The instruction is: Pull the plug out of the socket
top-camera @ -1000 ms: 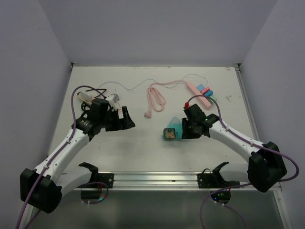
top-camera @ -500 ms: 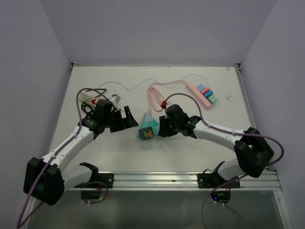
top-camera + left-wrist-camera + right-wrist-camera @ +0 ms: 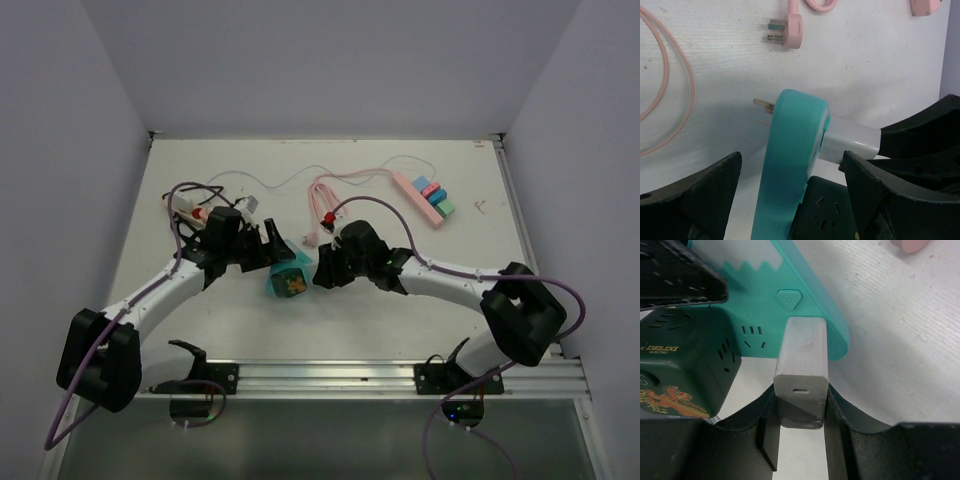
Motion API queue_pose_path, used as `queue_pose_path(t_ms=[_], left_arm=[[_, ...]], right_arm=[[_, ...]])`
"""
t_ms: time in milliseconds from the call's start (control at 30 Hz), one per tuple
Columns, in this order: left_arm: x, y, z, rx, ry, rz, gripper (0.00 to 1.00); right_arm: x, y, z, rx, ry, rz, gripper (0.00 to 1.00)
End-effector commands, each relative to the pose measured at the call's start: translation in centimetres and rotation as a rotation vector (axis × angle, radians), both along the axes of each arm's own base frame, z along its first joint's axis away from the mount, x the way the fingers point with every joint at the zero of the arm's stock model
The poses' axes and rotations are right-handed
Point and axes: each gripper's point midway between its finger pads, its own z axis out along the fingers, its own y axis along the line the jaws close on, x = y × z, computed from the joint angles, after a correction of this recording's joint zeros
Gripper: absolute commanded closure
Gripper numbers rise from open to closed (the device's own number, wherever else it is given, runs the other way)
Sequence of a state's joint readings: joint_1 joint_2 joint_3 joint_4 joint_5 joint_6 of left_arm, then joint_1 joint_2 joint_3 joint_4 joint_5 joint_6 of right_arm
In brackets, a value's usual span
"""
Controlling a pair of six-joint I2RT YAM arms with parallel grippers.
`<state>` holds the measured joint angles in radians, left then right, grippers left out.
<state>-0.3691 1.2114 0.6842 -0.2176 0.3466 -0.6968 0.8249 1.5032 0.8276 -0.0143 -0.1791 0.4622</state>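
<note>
The socket [image 3: 288,281] is a teal body with a dark green cube face, lifted slightly off the table centre. A white block plug [image 3: 802,370] sticks out of the teal socket [image 3: 810,300], and my right gripper [image 3: 801,405] is shut on its sides. From the top view the right gripper [image 3: 322,270] sits just right of the socket. My left gripper [image 3: 791,165] is open, one finger on each side of the teal socket [image 3: 790,160], with gaps showing. The plug [image 3: 852,142] projects to the right. In the top view the left gripper [image 3: 272,245] is at the socket's upper left.
A pink cable [image 3: 325,205] coils behind the socket, its pink plug [image 3: 787,31] lying flat. A pink power strip [image 3: 425,197] with coloured blocks lies at the back right. A white adapter with cables [image 3: 185,205] sits at the back left. Walls enclose the table.
My right arm carried the socket by its plug leftwards to the table centre. The left gripper reached in towards it and its jaws have narrowed around the teal body.
</note>
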Motion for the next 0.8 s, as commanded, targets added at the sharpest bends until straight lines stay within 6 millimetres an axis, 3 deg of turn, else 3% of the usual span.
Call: queue_pose_path(t_ms=[0,167,367,400,433,600,767], left_arm=[[1.0,-0.5,-0.1,-0.023,-0.045,0.007,0.16],[0.8,-0.7,-0.5,-0.032,-0.041,-0.003,0.33],[0.7,-0.2,-0.4,-0.016,-0.077,0.005,0.76],[0.7,0.1,-0.4,0.0,-0.078,0.009,0.9],[1.0,0.4,-0.2,0.021,-0.099,0.019,0.97],[2.3,2.1,0.3,0.138,-0.148,0.053,1.0],[4.5,5.6,1.4,0.328,-0.219,0.157,1.0]], right_arm=[[0.9,3.8,5.0,0.18,-0.127,0.083,1.0],[0.9,4.2,5.7,0.205,-0.135,0.086,1.0],[0.9,4.3,6.1,0.205,-0.146,0.093,1.0],[0.9,4.3,6.4,0.207,-0.151,0.098,1.0],[0.7,4.2,6.3,0.196,-0.149,0.106,1.0],[0.1,3.3,6.9,0.174,-0.167,0.131,1.0],[-0.9,1.8,8.1,0.152,-0.195,0.156,1.0]])
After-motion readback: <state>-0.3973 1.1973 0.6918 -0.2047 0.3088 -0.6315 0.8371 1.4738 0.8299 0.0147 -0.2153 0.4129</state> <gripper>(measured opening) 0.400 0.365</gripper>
